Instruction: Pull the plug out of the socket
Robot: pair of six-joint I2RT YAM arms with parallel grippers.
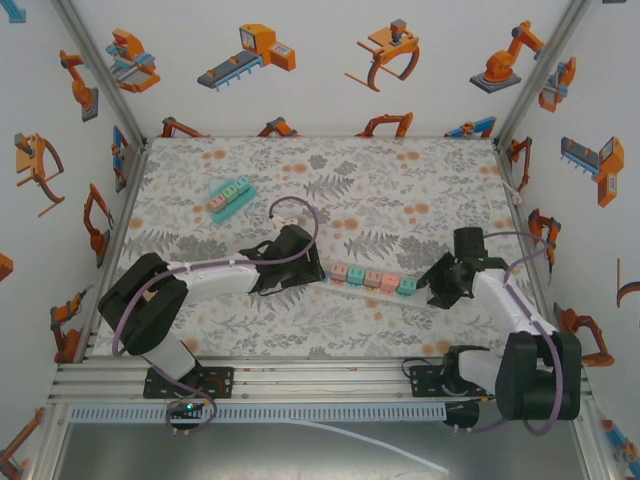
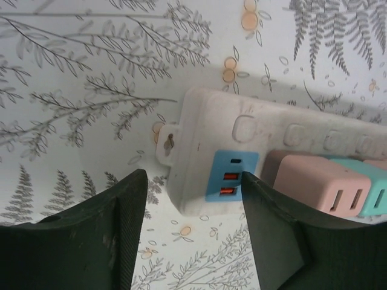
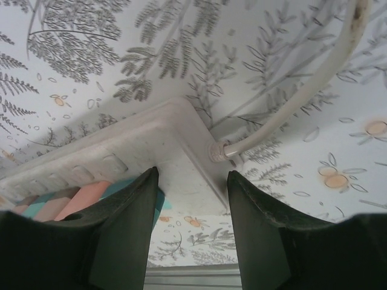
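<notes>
From above, the power strip (image 1: 365, 291) lies across the middle of the table (image 1: 400, 190), its long axis running left to right and sloping slightly towards the near edge on the right, with a row of pink and teal plugs seated along it. The pink plug (image 1: 340, 271) at the left end of the row sits just beside the left jaws, so the left arm (image 1: 210, 270) looks the nearer one for the pull. That arm reaches in low from the left, and the right arm (image 1: 495, 295) bends in from the right to the strip's other end (a second, smaller strip (image 1: 230, 197) lies well apart at the far left). In the left wrist view the left jaws straddle the strip's end with the blue panel (image 2: 231, 175). Bare table shows between one finger (image 2: 91, 241) and the strip, so they are released, and the pink plug (image 2: 314, 184) lies to the right of them. In the right wrist view the right jaws bracket the end where the cord (image 3: 302, 90) leaves. I cannot tell whether they are clenched on it.
</notes>
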